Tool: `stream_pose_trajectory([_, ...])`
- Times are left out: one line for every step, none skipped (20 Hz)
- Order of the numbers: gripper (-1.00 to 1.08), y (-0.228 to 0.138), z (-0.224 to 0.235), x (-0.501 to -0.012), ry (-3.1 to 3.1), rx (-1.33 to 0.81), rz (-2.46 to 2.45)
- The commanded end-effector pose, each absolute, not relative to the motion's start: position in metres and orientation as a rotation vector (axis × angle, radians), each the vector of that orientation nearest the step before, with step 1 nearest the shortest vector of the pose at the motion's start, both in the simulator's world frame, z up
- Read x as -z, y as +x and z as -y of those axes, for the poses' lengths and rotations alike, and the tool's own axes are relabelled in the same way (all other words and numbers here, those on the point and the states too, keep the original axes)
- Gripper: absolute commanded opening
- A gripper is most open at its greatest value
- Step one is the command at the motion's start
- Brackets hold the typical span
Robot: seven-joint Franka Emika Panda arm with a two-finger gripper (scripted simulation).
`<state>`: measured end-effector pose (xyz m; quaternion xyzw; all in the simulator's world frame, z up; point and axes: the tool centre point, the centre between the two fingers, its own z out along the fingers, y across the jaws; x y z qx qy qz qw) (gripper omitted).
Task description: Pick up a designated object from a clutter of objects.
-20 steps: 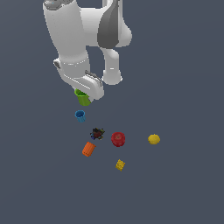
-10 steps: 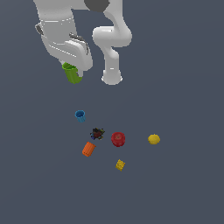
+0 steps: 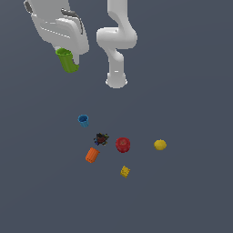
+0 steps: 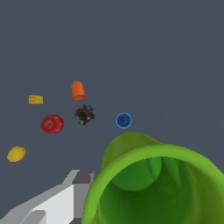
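Green cup (image 3: 68, 60): we see it lifted high above the floor, tilted, well apart from the clutter.
Gripper (image 3: 67, 53): we have it clamped on the cup's wall near the rim.
Handling: we judge it light, rigid, smooth and likely slippery.
Left below: blue cup (image 3: 83, 120), orange cup (image 3: 92, 155).

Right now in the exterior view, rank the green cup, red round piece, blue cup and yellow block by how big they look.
1. Green cup, though it is lifted, so nearness may inflate it.
2. Red round piece.
3. Blue cup.
4. Yellow block, close to the blue cup.
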<state>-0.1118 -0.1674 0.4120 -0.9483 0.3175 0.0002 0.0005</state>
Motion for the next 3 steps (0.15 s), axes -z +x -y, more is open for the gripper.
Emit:
stream_pose_trajectory([-1.00, -0.1138, 0.1692, -0.4173, -2.979, 0.000, -0.996])
stream_pose_trajectory([-1.00, -0.1141, 0.1695, -0.4181, -2.979, 0.000, -0.996])
stream_pose_trajectory([-1.00, -0.1142, 0.1696, -0.4183, -2.979, 0.000, -0.996])
